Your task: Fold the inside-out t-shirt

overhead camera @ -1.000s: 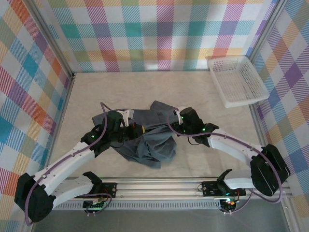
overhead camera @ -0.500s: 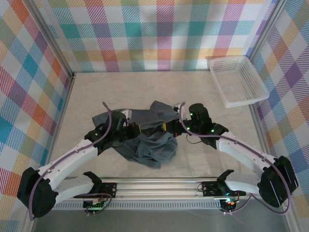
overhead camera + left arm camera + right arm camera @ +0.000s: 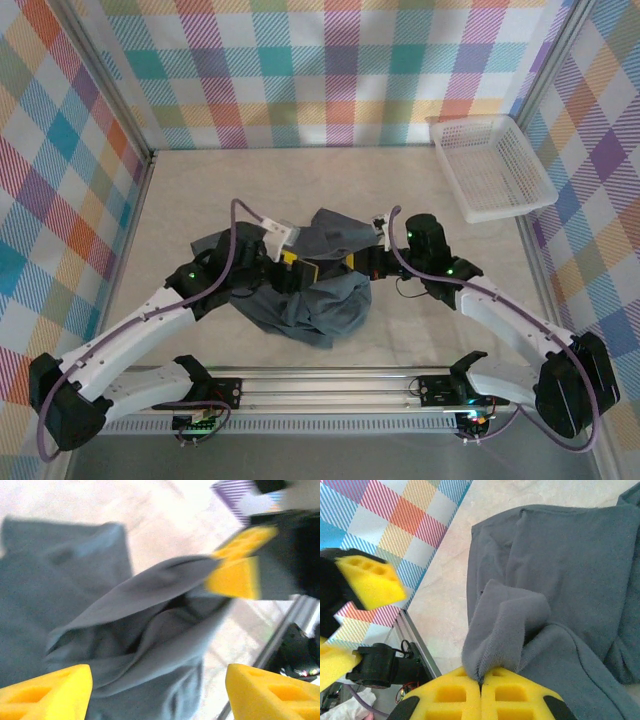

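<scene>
The inside-out t-shirt (image 3: 310, 300) lies crumpled in the middle of the table (image 3: 200, 180), a dark slate-grey heap between your two arms, nearer the front edge than the back wall. Its cloth is wrinkled and bunched. A flatter part spreads toward the left and rear, and a thicker fold hangs toward the near side.

Your right gripper (image 3: 352, 264) sits at the right edge of the heap. In the right wrist view its yellow pads (image 3: 460, 695) are pressed together with no gap, and a raised ridge of the shirt (image 3: 560, 570) is pinched between them. The cloth rises from the pinch in a soft peak and falls away over the table beyond.

Your left gripper (image 3: 297, 266) is over the middle of the heap, just beside the right one. In the left wrist view its two yellow fingers (image 3: 45, 690) stand wide apart at the bottom corners. Grey cloth (image 3: 125, 630) lies in the space between them, and they hold nothing. That same view shows the right gripper (image 3: 235, 557) across the shirt, clamped on a lifted corner of fabric.

A white mesh basket (image 3: 495, 165) sits in the far right corner of the table, well apart from the shirt, against the checked wall (image 3: 300, 70).
</scene>
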Robot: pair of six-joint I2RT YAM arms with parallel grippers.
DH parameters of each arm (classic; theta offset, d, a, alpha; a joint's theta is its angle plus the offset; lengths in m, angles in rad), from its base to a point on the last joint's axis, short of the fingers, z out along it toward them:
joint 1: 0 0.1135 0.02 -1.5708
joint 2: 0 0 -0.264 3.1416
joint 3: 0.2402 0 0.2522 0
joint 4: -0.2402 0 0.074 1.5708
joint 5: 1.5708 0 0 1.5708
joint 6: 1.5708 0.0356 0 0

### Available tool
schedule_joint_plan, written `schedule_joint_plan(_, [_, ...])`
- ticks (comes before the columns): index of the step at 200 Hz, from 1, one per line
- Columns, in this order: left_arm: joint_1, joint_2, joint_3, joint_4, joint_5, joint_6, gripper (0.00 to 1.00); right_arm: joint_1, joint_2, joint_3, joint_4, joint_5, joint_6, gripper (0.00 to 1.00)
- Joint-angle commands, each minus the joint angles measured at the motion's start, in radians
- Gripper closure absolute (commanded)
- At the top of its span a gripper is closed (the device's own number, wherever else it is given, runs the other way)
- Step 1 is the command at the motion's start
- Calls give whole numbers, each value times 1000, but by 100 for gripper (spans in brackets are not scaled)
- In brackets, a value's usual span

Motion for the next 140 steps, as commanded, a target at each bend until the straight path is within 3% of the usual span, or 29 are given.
schedule_joint_plan(1, [-47,68,35,-5,-86,174,29,-1,7,53,8,-68,2,97])
schedule_joint_plan(20, [-50,116,35,53,-148,240,29,0,11,62,8,-126,-9,96])
schedule_joint_plan(54, [-49,188,27,146,-202,523,24,0,14,98,-44,-202,-47,96])
schedule_joint_plan(88, [-49,246,56,261,-222,551,27,0,22,124,-81,-253,-76,95])
schedule_joint_plan(106, [-47,290,79,289,-249,541,46,0,23,126,-90,-253,-81,94])
schedule_joint_plan(130, [-37,298,95,301,-180,478,99,0,23,124,-131,-208,-105,90])
schedule_joint_plan(140, [-26,282,103,295,-131,403,100,0,18,111,-158,-136,-129,82])
